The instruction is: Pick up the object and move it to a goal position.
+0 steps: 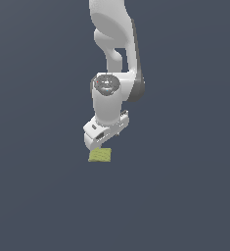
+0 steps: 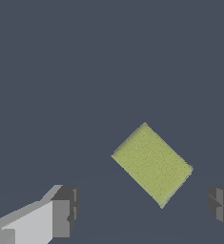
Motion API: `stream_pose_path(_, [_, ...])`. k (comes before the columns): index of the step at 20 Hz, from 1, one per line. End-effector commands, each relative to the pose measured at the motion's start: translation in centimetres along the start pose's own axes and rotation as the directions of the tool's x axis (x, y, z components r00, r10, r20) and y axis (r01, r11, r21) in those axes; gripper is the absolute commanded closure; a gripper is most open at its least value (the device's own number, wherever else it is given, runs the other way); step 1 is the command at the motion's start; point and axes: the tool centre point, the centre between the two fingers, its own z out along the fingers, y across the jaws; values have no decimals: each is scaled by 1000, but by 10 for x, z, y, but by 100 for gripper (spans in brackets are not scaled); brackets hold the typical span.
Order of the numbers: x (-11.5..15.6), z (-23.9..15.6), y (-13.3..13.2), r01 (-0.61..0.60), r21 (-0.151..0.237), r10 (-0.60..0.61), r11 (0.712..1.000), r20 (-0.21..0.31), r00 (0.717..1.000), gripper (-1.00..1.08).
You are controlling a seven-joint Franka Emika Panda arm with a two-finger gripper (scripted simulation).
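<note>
The white arm [image 1: 114, 59] comes down from the top centre of the exterior view, and its tool [image 1: 98, 145] hangs just above the pad [image 1: 100, 156], which sits a little below the middle of that frame. The pad is small, flat and yellow-green, and from this side it looks narrower than the white tool body over it. The tool's lower edge overlaps or nearly meets the pad's upper edge in this view, so I cannot tell whether they touch. The pad lies on the plain dark grey-blue counter [image 1: 185, 196] that fills the rest of the frame. In the wrist view the pad [image 2: 152, 164] shows as a four-sided patch with a faint grid texture, turned at an angle to the frame edges, a little right of centre and in the lower half. The tool [image 2: 144, 212] is spread wide: one finger [image 2: 61, 217], white with a dark grey tip, shows at the lower left of the wrist view, and the other dark tip [image 2: 222, 207] is cut off by the lower right edge. The pad lies between the two tips and somewhat above them in the frame, with open grey counter [image 2: 61, 71] on either side of it and neither tip touching it.
</note>
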Motion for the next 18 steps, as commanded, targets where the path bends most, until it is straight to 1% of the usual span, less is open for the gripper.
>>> stream_pose_path(1, [-1,5,4,65,-1,-65,998,-1,998,-92])
stream_pose_path(5, [-3,14,10,165,-1,-165,986,-2,986,-92])
stream_pose_path(9, [-6,23,15,264,-2,-264,965,-4,965,-92])
stream_pose_path(13, [-8,31,21,360,-3,-360,933,-7,933,-92])
stream_pose_path(18, [-11,42,27,474,-5,-474,881,-11,881,-92])
